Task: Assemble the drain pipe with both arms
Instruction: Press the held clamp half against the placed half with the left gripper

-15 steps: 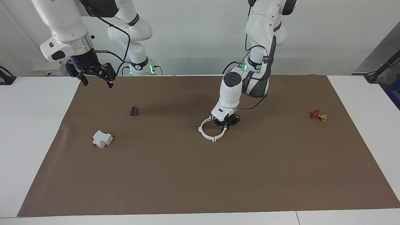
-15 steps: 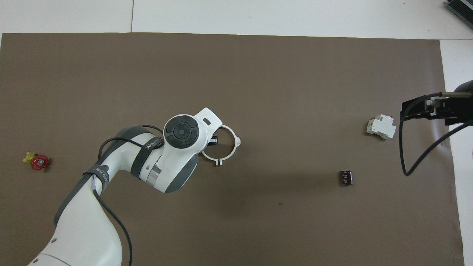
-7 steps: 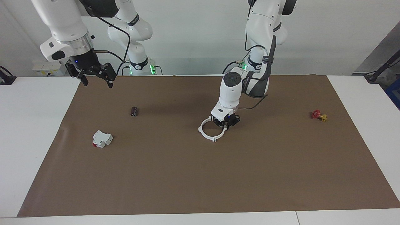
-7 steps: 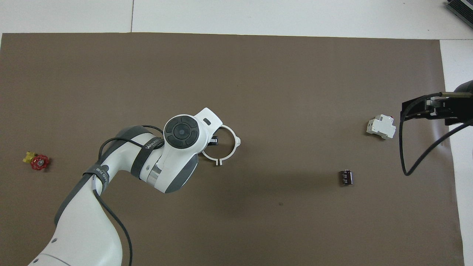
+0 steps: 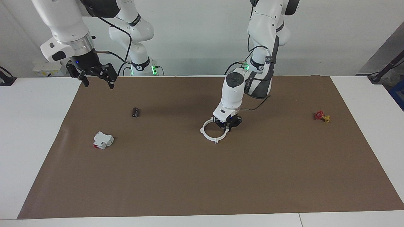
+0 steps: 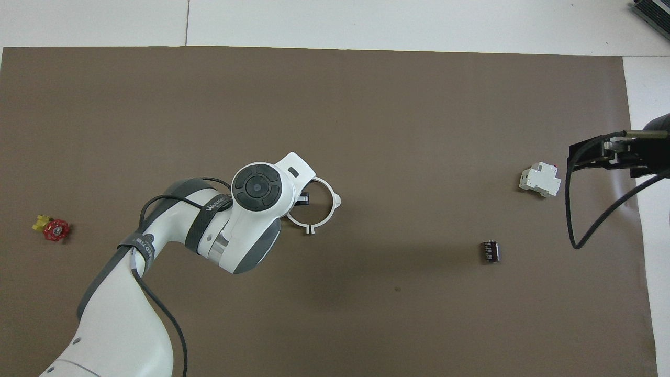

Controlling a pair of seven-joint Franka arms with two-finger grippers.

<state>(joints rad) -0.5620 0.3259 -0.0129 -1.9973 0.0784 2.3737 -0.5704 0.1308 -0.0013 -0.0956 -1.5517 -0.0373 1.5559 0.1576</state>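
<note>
At the middle of the brown mat (image 5: 202, 176) on the desk (image 5: 31, 126) you find the white ring (image 5: 210, 136) of the drain pipe, lying flat with its two halves already meeting. The left tool (image 5: 229, 123) sits at the ring's rim, at about 2 o'clock of the ring in the facing view. Its fingers are closed to a small gap; whether they pinch the rim or only touch it cannot be told.

The right tool (image 5: 96, 75) hangs spread over the mat's corner at the right arm's end, at about 10 o'clock from the ring in the facing view. This arm waits.

Other items on the mat:
- white block with a red end (image 5: 103, 140), at about 9 o'clock from the ring, well apart
- small dark cylinder (image 5: 135, 112), at about 10 o'clock
- red-and-yellow valve (image 5: 322, 116), at about 3 o'clock, well apart

Likely faults from here:
- If the left tool lifts or drags while closed at the rim, the thin halves may slide and the joints may part.
- With the right arm away, nothing braces the ring; a sideways push could shift it whole.
</note>
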